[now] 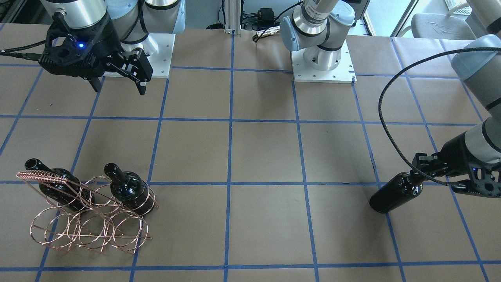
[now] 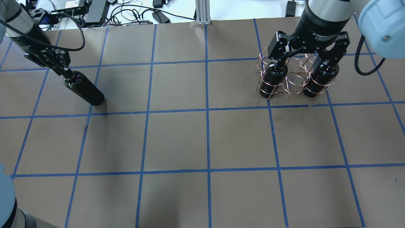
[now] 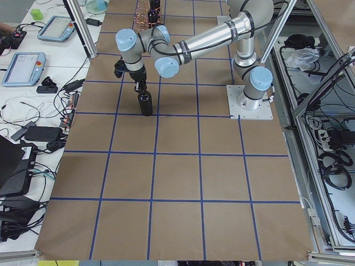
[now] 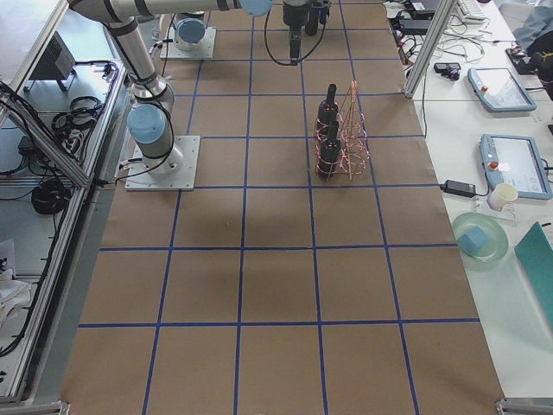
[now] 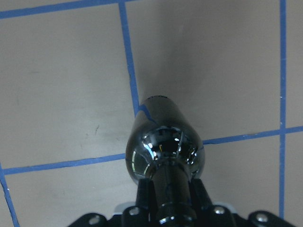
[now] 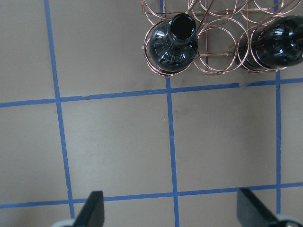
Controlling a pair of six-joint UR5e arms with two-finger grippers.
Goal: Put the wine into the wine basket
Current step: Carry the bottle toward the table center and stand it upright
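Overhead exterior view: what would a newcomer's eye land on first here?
The left gripper is shut on the neck of a dark wine bottle on the robot's left side of the table. On the far right side, the copper wine basket holds two more bottles upright in its outer rings, and the right gripper hangs open near it.

wine (image 1: 395, 194): glossy black | wine basket (image 1: 92, 214): copper-rose wire | table (image 1: 266, 156): brown paper, blue tape grid

wine (image 5: 161, 137): glossy black glass (mirror-like reflections). wine basket (image 1: 91, 220): shiny copper-tone thin wire. worktop (image 2: 177, 139): matt brown paper, blue tape lines (image 2: 177, 110).
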